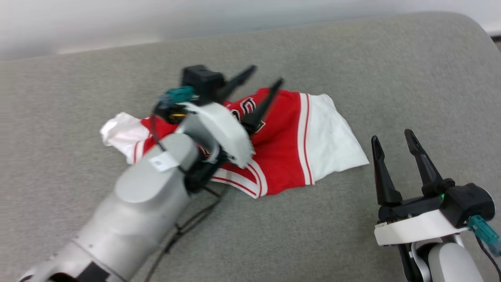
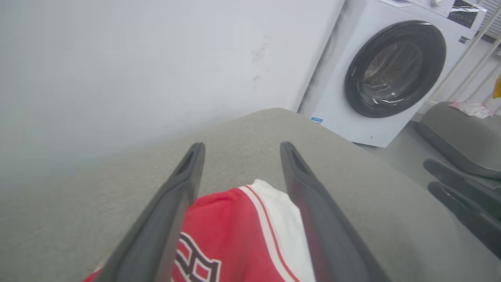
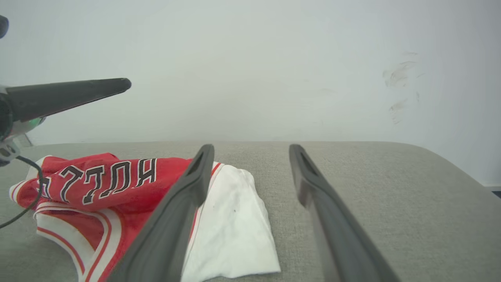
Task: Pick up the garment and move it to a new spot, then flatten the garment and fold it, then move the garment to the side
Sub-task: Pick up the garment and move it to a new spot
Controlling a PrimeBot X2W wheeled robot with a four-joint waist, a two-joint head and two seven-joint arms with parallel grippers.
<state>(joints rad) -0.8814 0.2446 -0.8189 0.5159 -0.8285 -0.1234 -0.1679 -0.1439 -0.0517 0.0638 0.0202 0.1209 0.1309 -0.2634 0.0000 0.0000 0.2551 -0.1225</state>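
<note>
The right gripper (image 1: 391, 135) is sitting nearest, at the lower right of the head view, its two fingers standing apart with nothing between them, just beside the white sleeve (image 1: 332, 137). Further in, the left gripper (image 1: 267, 74) is hovering above the garment (image 1: 282, 152), its fingers likewise spread and empty, clear of the cloth. The garment is lying bunched near the middle of the grey cushion (image 1: 372, 66), lettering showing. One sleeve is spreading flat toward the right gripper and the other is crumpling at the robot's left.

As I am judging it, the cloth is sitting in doubled folds, so a pinch at the red middle is likely catching two layers and lifting a lump rather than an edge. A black cable (image 1: 195, 219) is trailing from the left forearm close to the hem and could be snagging the striped trim as that arm is travelling. Both grippers reaching inward together would be crowding each other.

Room is looking generous, with bare cushion running wide in front of the garment and to its right. Beyond, the cushion is rounding off at its far right corner, a pale wall (image 3: 274, 58) is closing the back edge, and a washing machine (image 2: 391, 74) is standing past the cushion's end
</note>
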